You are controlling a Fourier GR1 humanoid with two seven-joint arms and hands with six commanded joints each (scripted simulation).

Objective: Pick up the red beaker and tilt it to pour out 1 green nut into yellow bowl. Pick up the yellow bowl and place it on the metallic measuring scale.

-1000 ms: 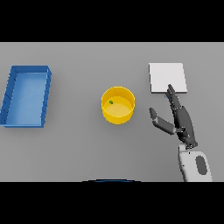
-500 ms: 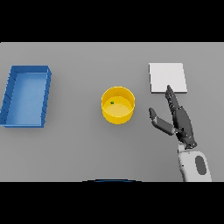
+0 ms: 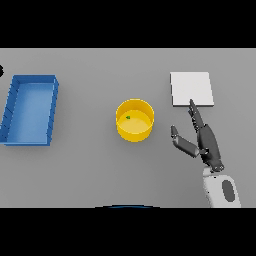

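The yellow bowl (image 3: pixel 135 120) stands at the table's middle with a single green nut (image 3: pixel 128 118) inside it. To its upper right lies the flat metallic measuring scale (image 3: pixel 192 89), bare on top. My right hand (image 3: pixel 204 139) hovers right of the bowl, open, with straight fingers pointing toward the scale's near edge and the thumb spread toward the bowl. It touches neither. No red beaker shows anywhere. My left hand just shows as a black tip at the left edge.
A blue rectangular bin (image 3: pixel 31 109) sits at the far left of the grey table (image 3: pixel 90 165).
The right hand has crept slightly down and left, away from the scale's near edge. Bowl, scale and bin have stayed put.
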